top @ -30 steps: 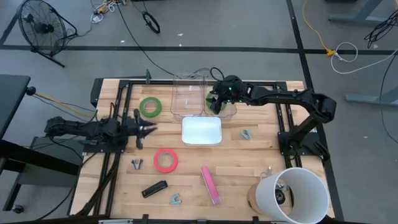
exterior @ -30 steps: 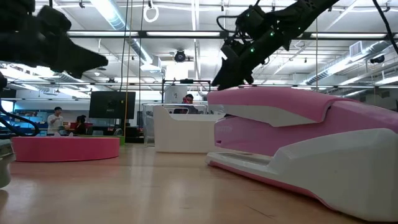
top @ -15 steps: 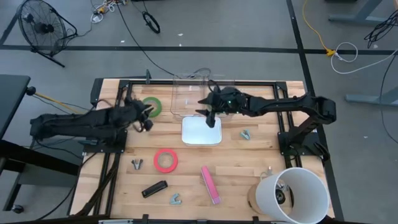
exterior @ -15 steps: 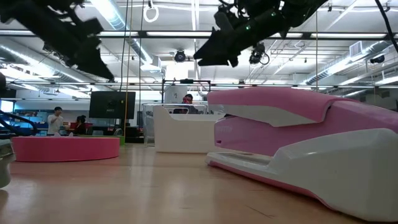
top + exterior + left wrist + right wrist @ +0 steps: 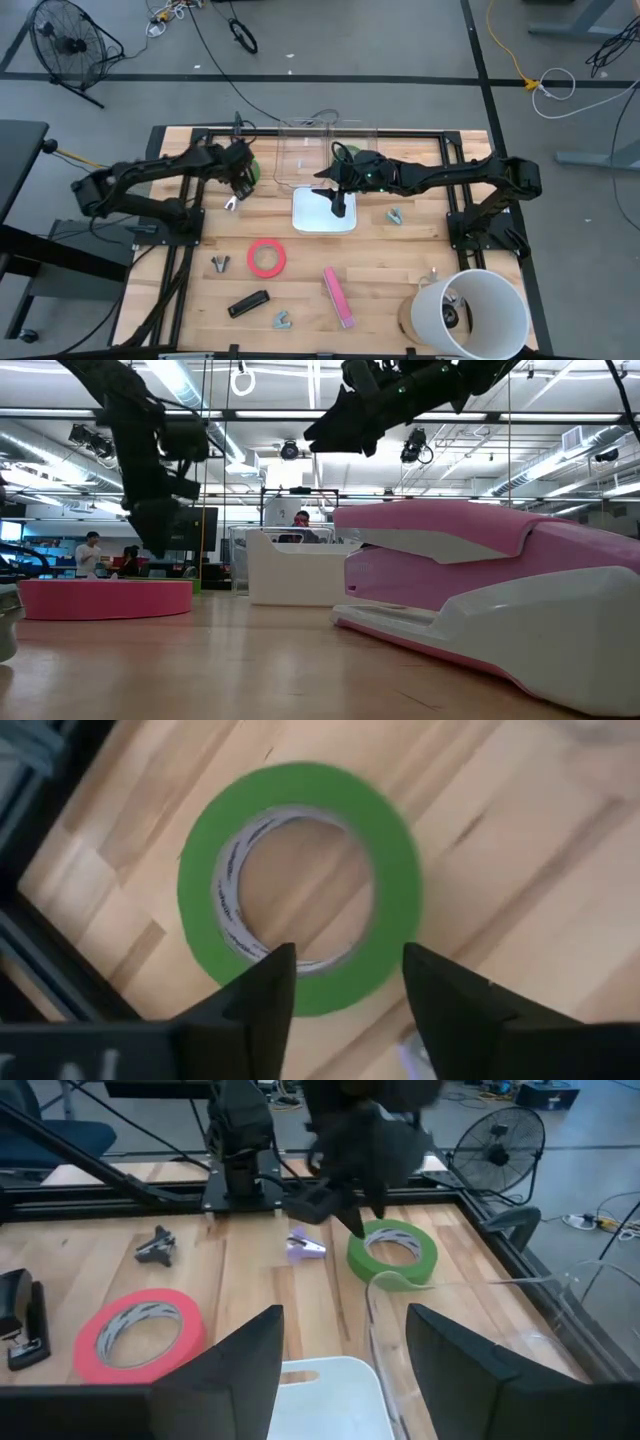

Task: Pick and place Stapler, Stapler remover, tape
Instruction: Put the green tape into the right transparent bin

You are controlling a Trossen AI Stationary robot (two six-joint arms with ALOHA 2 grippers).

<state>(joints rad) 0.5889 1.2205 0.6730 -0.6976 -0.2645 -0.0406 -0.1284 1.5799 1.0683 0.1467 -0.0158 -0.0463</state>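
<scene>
Two dark, jointed arms are seen, each tipped by a black two-fingered pincer; green lights are shown on the right arm [image 5: 372, 175].

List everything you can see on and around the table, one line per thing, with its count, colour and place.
Tape roll: one, green, back left of the table, under the left gripper.
Tape roll: one, pink-red, left of centre.
Stapler: one, pink, front centre.
Stapler: one, black, front left.
Staple removers: three, grey, scattered front left, front centre and right of centre.
Small clip-like item: one, purple, beside the green roll.
Clear bin: one, transparent, back centre.
Tray: one, white, centre.
Bucket: one, white, front right.
Fan: one, black, on the floor.
Left gripper: open, above the green roll.
Right gripper: open, above the tray.
</scene>
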